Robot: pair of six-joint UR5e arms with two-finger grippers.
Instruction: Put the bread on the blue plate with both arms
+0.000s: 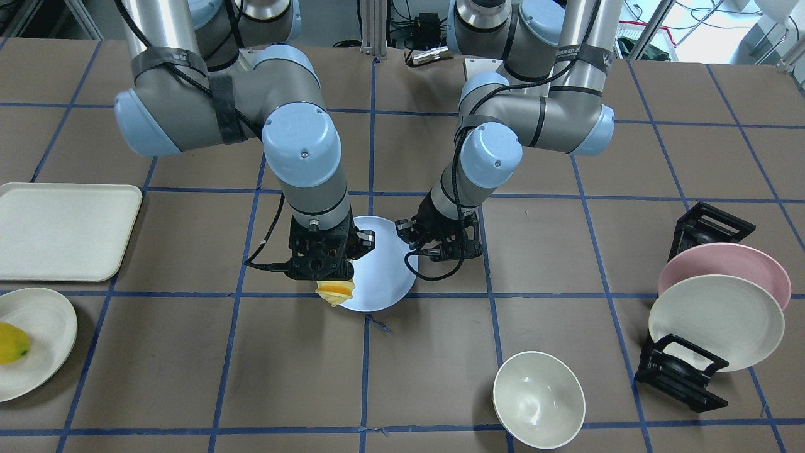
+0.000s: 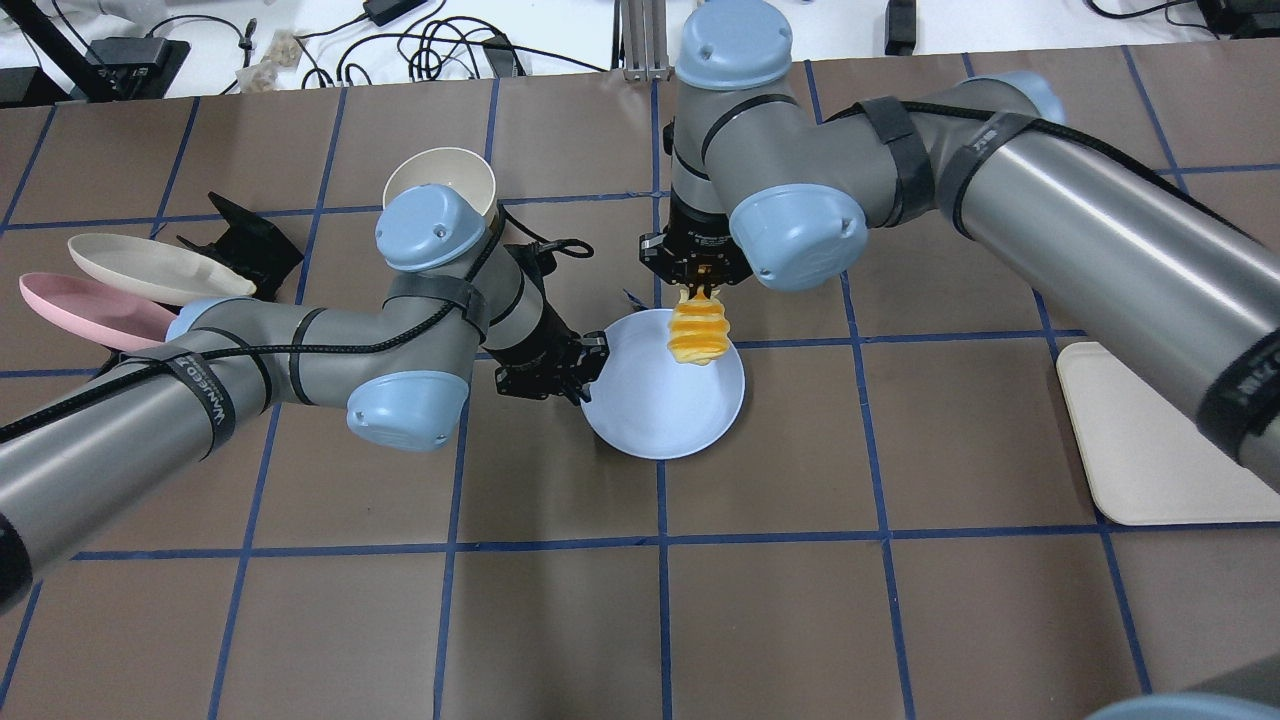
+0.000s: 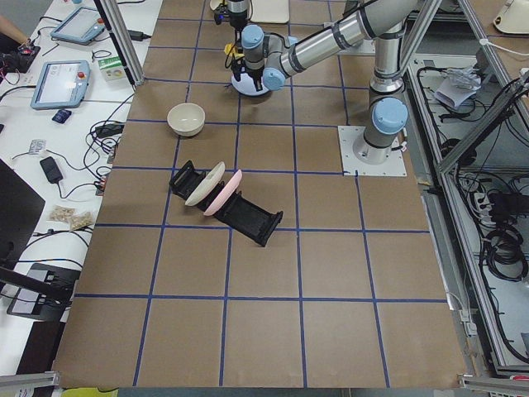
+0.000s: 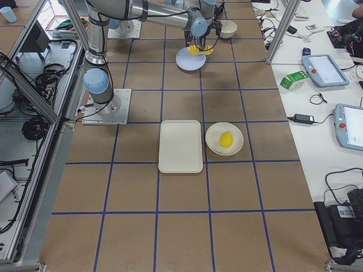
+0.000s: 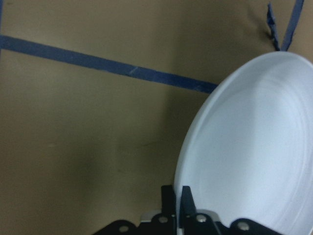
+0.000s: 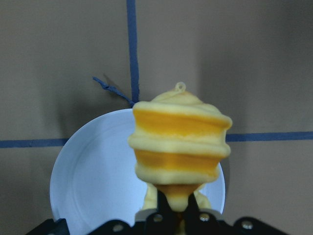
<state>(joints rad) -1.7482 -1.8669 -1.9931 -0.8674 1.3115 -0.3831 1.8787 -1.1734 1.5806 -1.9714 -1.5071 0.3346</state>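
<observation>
- The bread is held roughly level in the right gripper. The claw is clamped narrow around the loaf's middle, and the loaf looks squeezed thin where the fingers bite.
- In the overhead view the bread is above the blue plate, over the plate's rim on the side away from the robot. It looks clear of the surface, but I can't tell how much gap there is.
- The left gripper is at the plate's rim on the robot's left side. It is closed narrow with the rim edge between its fingers, so it reads as pinching the plate.
- Handling guess for the bread: light and soft, foam-like. It gives under the pinch, and the ribs should stop it slipping.
- The mid-body grip is fine for carrying, but the loaf could swing or tip sideways on release.
- It is not fragile, so a short drop is low risk. The rounded segments may roll towards the plate's edge.
- The loaf is shorter than the plate is wide, but it still needs laying down across the plate's centre, not at the rim.
- Handling guess for the plate: stiff, shallow and matte. The thin rim is the only place to take hold, and it could skid on the table if nudged.
</observation>
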